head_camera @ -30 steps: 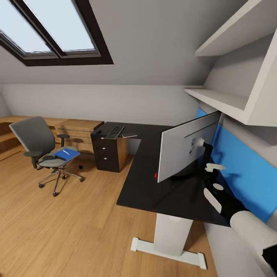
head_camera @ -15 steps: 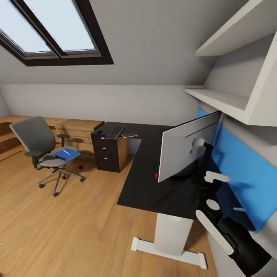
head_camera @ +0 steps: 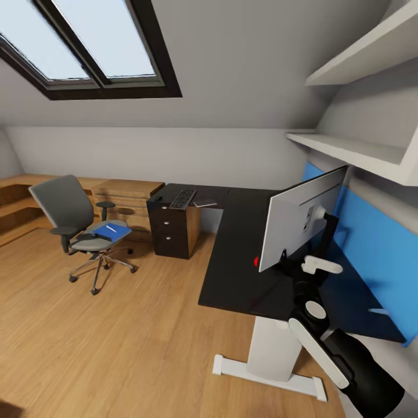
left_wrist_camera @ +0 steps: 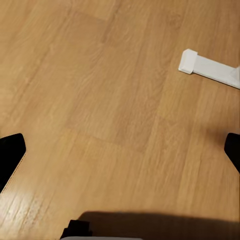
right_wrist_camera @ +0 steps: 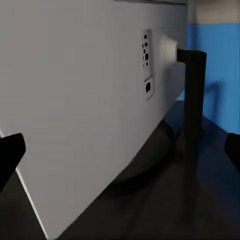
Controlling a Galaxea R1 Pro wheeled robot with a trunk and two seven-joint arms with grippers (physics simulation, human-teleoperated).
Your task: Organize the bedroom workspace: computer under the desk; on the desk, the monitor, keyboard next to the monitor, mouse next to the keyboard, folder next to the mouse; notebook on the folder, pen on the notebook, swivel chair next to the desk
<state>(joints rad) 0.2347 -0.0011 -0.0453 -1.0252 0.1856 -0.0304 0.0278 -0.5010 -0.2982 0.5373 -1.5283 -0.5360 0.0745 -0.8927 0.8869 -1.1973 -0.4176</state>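
Note:
The monitor (head_camera: 302, 217) stands on the black L-shaped desk (head_camera: 232, 273), its grey back and stand (right_wrist_camera: 194, 105) facing me. My right gripper (head_camera: 313, 276) hovers open just behind it, apart from it, fingertips (right_wrist_camera: 10, 152) spread wide. The keyboard (head_camera: 182, 199) lies on the desk's far wing, with a small dark mouse (head_camera: 157, 198) on one side and a flat grey item (head_camera: 204, 204) on the other. The grey swivel chair (head_camera: 64, 203) stands on the floor away from the desk. A blue folder (head_camera: 111, 231) with a white pen on it lies on its seat. My left gripper (left_wrist_camera: 120, 152) is open over bare floor.
A dark drawer cabinet (head_camera: 174, 232) sits under the desk's far wing, beside a wooden bench (head_camera: 125, 191) along the wall. White shelves (head_camera: 354, 154) hang above the monitor. The desk's white foot (left_wrist_camera: 210, 67) rests on the wooden floor (head_camera: 116, 337). A small red spot (head_camera: 256, 262) shows under the monitor.
My right arm has stayed close to the monitor's rear. The camera has shifted, so the whole scene sits further right in the picture. Chair and desk items have not moved.

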